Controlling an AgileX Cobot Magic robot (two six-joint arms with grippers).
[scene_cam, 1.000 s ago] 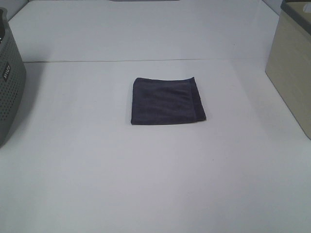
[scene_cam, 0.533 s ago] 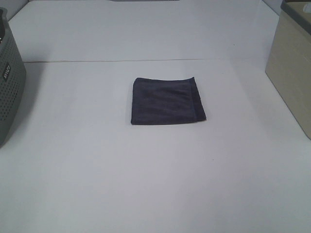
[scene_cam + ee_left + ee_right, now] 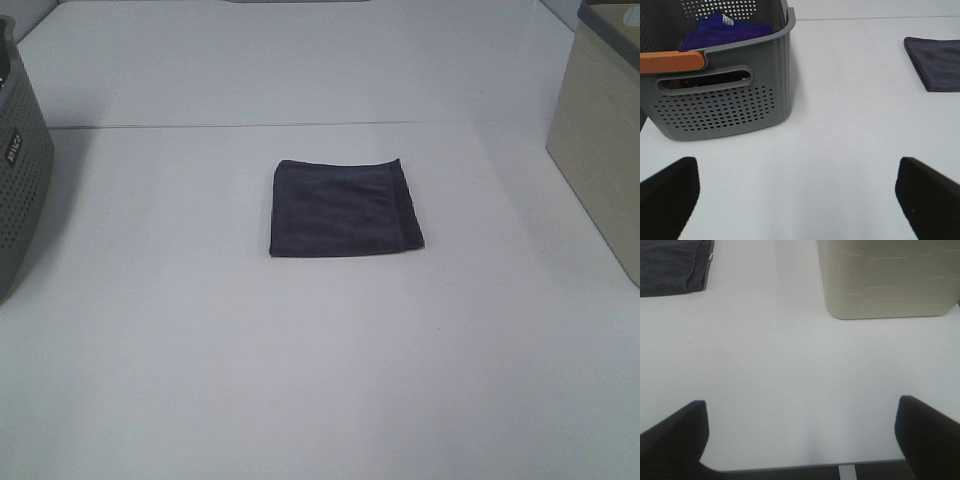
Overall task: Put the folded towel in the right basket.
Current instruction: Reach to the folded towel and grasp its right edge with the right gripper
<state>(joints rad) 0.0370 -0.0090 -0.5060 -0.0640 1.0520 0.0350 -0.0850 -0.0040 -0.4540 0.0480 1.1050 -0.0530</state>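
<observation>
Nothing had moved: folded towel (image 3: 345, 208) lay untouched, well apart from beige basket (image 3: 600, 140); left gripper (image 3: 799, 192) and right gripper (image 3: 800, 432) gaped wide, empty.

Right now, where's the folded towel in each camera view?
Exterior high: folded towel mid-table, between grey basket and beige basket.
Left wrist: cut off by the frame edge, across bare table from the grey basket.
Right wrist: one corner showing, across bare table from the beige basket.
Shared landmark: white table; each basket links one wrist view to exterior high.
</observation>
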